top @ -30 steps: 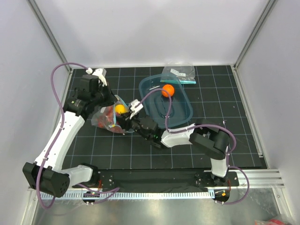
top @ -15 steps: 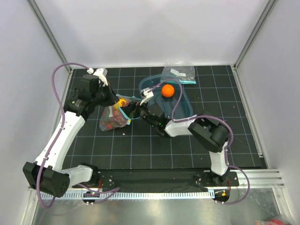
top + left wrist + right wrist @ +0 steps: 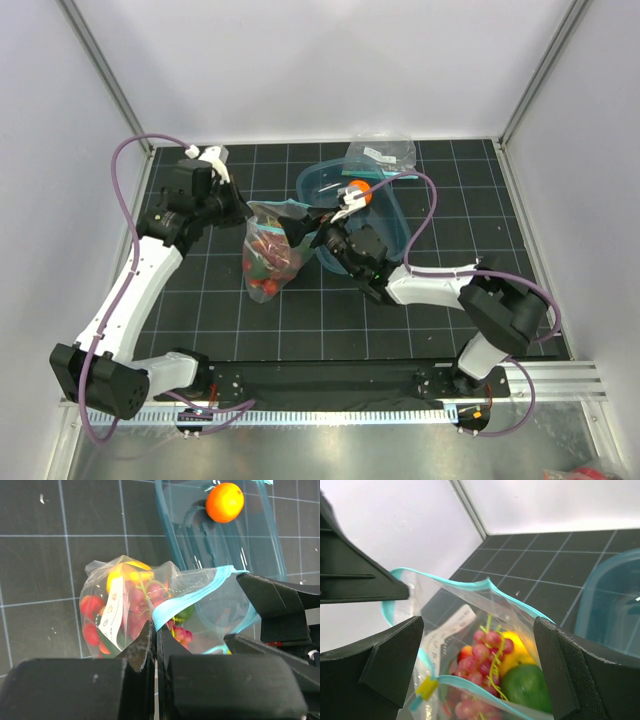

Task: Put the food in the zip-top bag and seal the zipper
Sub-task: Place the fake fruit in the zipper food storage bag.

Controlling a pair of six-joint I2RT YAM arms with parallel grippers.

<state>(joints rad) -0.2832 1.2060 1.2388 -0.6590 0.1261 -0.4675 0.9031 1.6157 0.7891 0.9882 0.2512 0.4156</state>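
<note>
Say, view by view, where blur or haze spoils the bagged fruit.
Top external: evenly lit, sharp, but the zip-top bag is small, its fruit a red smudge. Left wrist: the left gripper is a dark near blur; the film hazes the strawberries. Right wrist: the right gripper looks soft, the grape bunch and lime crisp.

No print is legible; the white label (image 3: pixel 114 611) on the bag (image 3: pixel 200 592) is too blurred to read.
</note>
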